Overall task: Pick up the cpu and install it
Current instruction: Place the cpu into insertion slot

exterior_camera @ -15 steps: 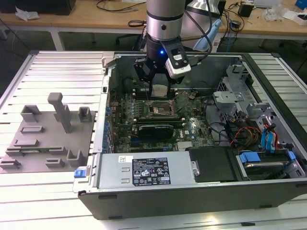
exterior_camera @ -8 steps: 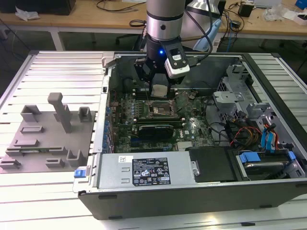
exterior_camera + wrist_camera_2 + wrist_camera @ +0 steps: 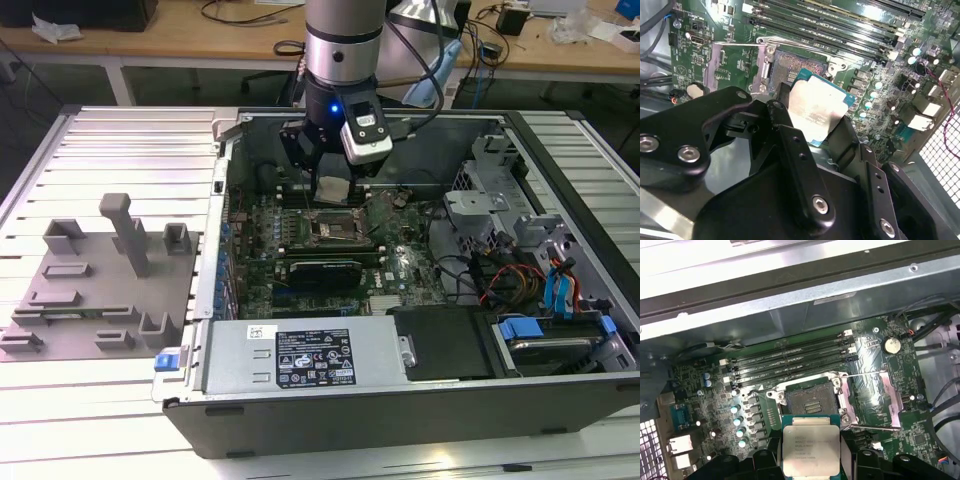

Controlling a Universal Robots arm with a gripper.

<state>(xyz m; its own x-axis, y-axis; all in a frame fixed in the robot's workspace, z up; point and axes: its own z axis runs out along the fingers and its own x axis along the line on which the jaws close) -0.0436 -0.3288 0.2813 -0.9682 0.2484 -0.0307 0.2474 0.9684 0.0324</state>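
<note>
The cpu (image 3: 811,450), a square chip with no long axis, is held with its silvery lid upward and roughly level, its pale-edged sides turned a little from those of the open socket (image 3: 810,401). The gripper (image 3: 816,125) is clamped on it, one black finger (image 3: 781,111) against each of two opposite edges. In the exterior view, the arm (image 3: 345,50) stands vertically over the open computer case (image 3: 400,410), wrist pointing straight down. The chip hangs just above the motherboard (image 3: 300,262), clear of the socket and not seated. In the first wrist view the socket's contacts lie exposed beside the memory slots (image 3: 790,357). Lines of small print cross the lid from finger to finger. A white printed label (image 3: 312,357) marks the grey power-supply box.
</note>
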